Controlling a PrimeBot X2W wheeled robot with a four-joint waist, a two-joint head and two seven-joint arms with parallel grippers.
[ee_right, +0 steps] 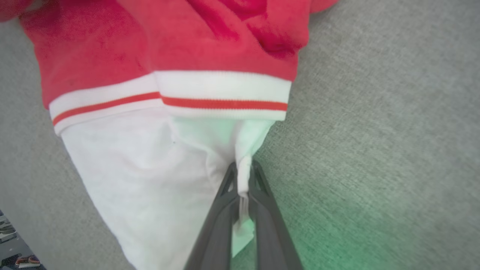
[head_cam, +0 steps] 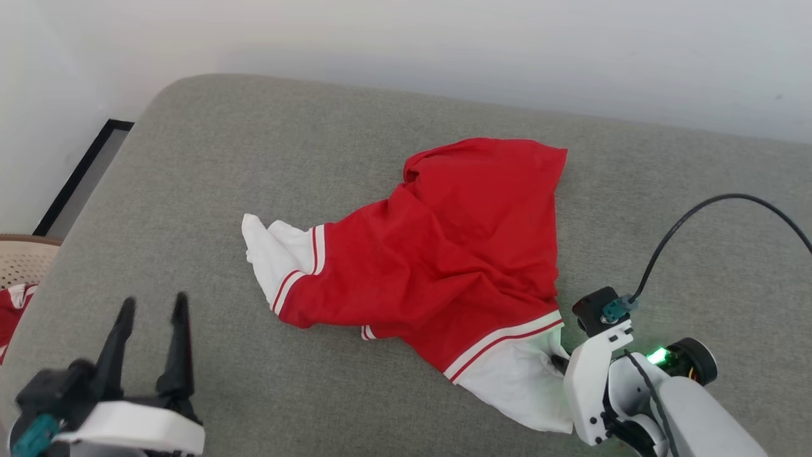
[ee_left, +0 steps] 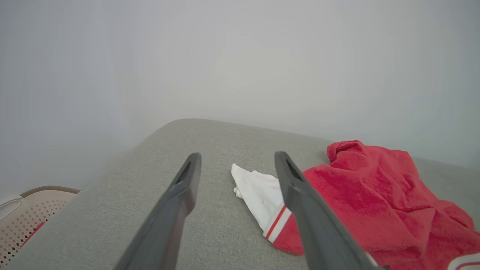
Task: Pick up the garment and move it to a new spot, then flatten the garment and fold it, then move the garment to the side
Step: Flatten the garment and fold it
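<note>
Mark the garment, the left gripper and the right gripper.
garment (head_cam: pixel 444 241): head view, on its red body.
left gripper (ee_left: pixel 237 157): left wrist view, midway between its open fingertips.
right gripper (ee_right: pixel 243 170): right wrist view, midway between fingertips shut on the garment's white end.

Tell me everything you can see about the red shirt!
The shirt is bright red, soft-looking fabric, with white sleeve ends set off by thin red-and-white stripe bands. It lies crumpled and wrinkled, not flat, on the grey cushion. One white sleeve points toward the robot's left and lies free. The other sleeve, nearer the robot's right, is pinched at its edge by the shut right end effector.
</note>
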